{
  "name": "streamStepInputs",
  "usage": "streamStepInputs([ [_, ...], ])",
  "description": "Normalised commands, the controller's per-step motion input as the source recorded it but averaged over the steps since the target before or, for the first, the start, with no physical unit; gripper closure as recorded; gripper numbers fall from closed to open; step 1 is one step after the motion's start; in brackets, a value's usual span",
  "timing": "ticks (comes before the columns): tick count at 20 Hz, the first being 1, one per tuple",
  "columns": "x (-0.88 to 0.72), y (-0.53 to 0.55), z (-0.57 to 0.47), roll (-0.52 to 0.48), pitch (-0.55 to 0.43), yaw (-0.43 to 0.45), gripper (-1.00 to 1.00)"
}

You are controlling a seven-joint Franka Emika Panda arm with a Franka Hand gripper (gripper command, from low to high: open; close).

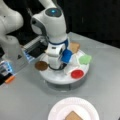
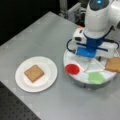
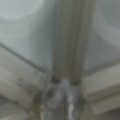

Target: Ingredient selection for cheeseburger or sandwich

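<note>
One tan toast square [image 2: 34, 73] lies alone on the white plate [image 2: 50, 80], also seen at a front view's bottom as toast [image 1: 73, 116]. On the round white divided tray [image 1: 58, 79] sit a brown patty [image 1: 41, 65] at its left rim and another toast [image 1: 74, 46] at the back. My gripper [image 2: 90, 58] is lowered into the tray's middle, between the sections. In the wrist view my gripper [image 3: 62, 86] is open right over a white divider rib [image 3: 67, 45], with no ingredient between its fingers.
A green lettuce piece [image 2: 96, 77] and a red disc [image 2: 72, 69] lie in the tray's near sections. A second robot base [image 1: 10, 47] and a dark box [image 1: 35, 50] stand at a front view's left. Grey tabletop [image 2: 37, 37] surrounds plate and tray.
</note>
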Motion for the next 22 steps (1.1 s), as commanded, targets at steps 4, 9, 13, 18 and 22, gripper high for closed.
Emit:
streamStepInputs([
  [4, -0.11, -0.10, -0.07, 0.011, -0.103, 0.240, -1.00],
  [9, -0.10, -0.07, -0.06, 0.001, -0.107, 0.231, -1.00],
  [13, -0.10, -0.05, -0.04, -0.004, -0.089, 0.289, -1.00],
  [18, -0.09, -0.04, -0.02, 0.015, -0.078, 0.312, -1.00],
  [22, -0.08, -0.08, -0.02, 0.031, -0.080, 0.282, -1.00],
])
